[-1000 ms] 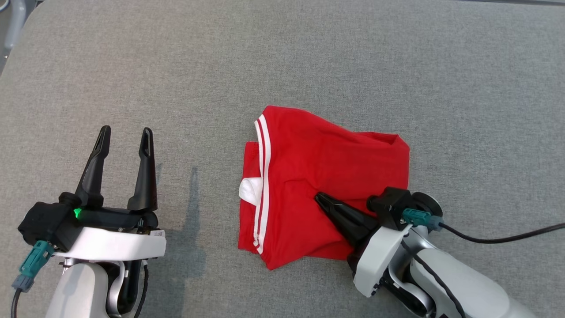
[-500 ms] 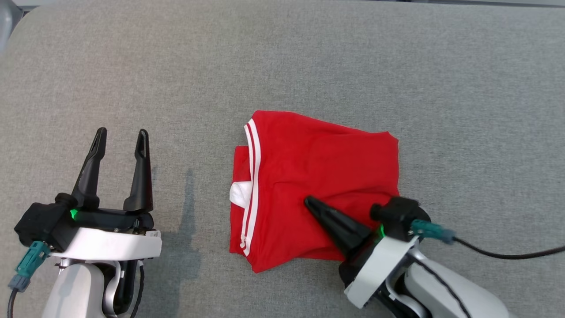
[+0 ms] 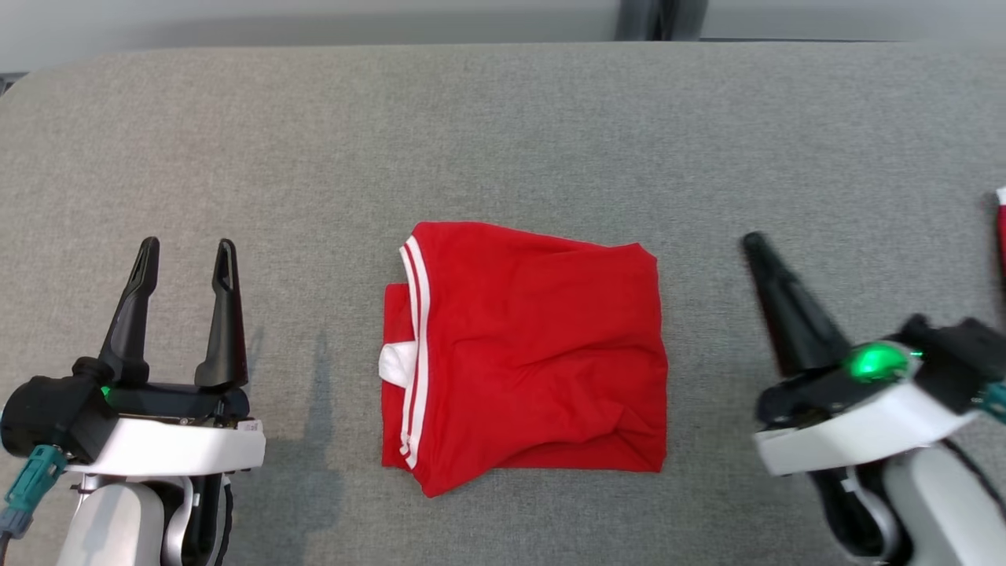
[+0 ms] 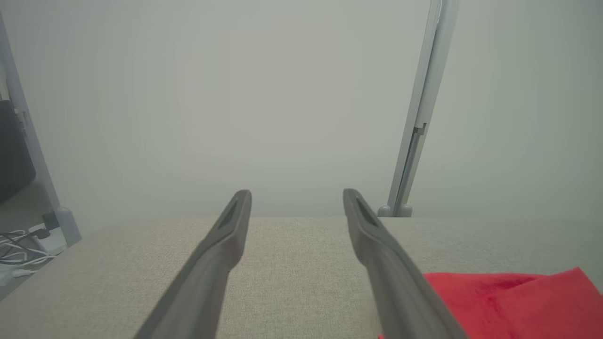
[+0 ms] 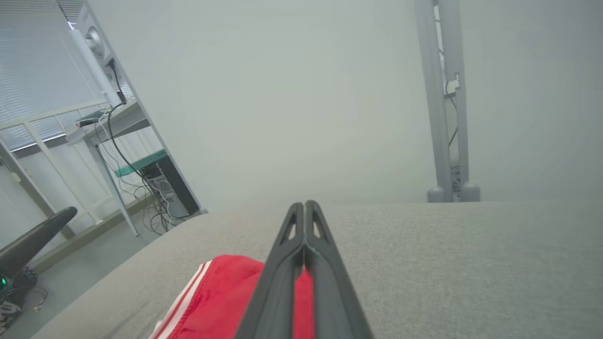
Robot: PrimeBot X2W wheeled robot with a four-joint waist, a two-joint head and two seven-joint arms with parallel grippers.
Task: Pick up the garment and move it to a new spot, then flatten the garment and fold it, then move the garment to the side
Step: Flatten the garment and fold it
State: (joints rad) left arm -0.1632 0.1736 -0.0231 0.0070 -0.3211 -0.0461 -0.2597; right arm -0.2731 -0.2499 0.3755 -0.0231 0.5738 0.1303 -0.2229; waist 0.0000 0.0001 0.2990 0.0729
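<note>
Lower left: left pincer [image 3: 187, 248] wide, empty. Centre: red white-striped fabric garment [image 3: 534, 346] lies folded on grey cloth surface [image 3: 503, 118]. Likely soft, light, limp; pinch all layers at an edge. Lower right: right pincer [image 3: 756, 242] closed, empty.

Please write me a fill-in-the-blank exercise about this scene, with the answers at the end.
1. The folded garment is ____ with white stripes.
2. It lies ____ the left gripper and the right gripper.
3. The left gripper is open; the right gripper is ____.
Answers: red; between; shut.
</note>
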